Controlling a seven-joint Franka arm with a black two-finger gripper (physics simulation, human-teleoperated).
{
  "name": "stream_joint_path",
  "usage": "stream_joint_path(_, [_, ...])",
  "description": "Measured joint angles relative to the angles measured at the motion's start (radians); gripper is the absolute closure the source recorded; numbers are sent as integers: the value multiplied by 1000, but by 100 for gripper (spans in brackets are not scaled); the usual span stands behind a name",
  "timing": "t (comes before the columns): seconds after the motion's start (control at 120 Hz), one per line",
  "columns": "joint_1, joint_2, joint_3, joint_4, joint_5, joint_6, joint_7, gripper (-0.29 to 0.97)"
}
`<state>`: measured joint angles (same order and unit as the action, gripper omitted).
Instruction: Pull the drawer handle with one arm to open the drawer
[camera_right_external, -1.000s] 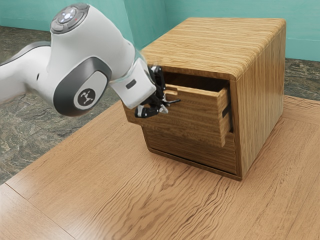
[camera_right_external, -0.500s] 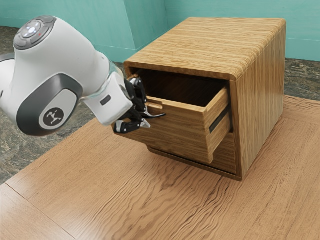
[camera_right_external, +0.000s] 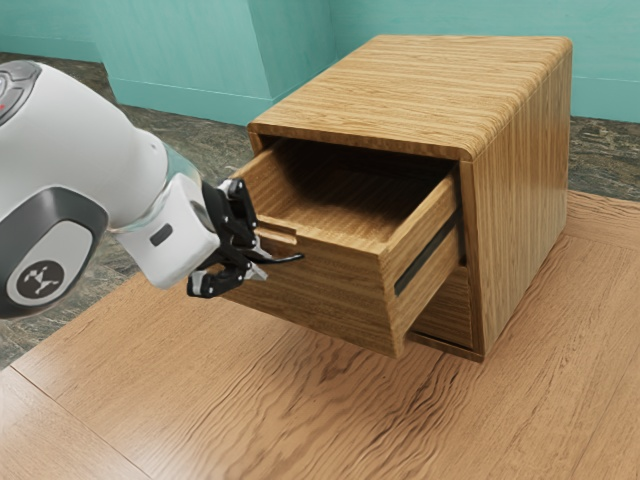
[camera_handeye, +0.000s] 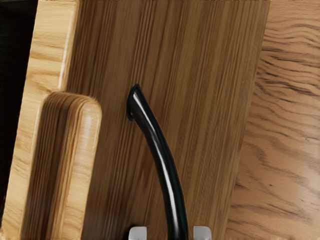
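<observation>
Gripper (camera_right_external: 258, 262) is clasping the drawer (camera_right_external: 335, 285) handle (camera_handeye: 159, 160); the pull should be running straight out from the cabinet (camera_right_external: 510, 170), without twisting.

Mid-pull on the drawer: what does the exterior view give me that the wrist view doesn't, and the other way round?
Exterior view: the whole cabinet, the drawer pulled well out with its inside open to sight, and the arm pulling the drawer by its handle.
Wrist view: a close look at the black handle, curving off the drawer front from its fixed end, with a raised wooden tab beside it.
Both: the drawer's face, the handle and the wooden table.
</observation>
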<state>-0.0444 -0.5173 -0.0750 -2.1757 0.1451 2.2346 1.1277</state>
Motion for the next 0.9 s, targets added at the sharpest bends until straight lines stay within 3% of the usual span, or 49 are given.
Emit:
stream_joint_path(0.508, [2, -109, -49, -66, -5, -58, -45, 78])
stream_joint_path(0.9, [1, -116, -52, -70, -8, -105, -73, 76])
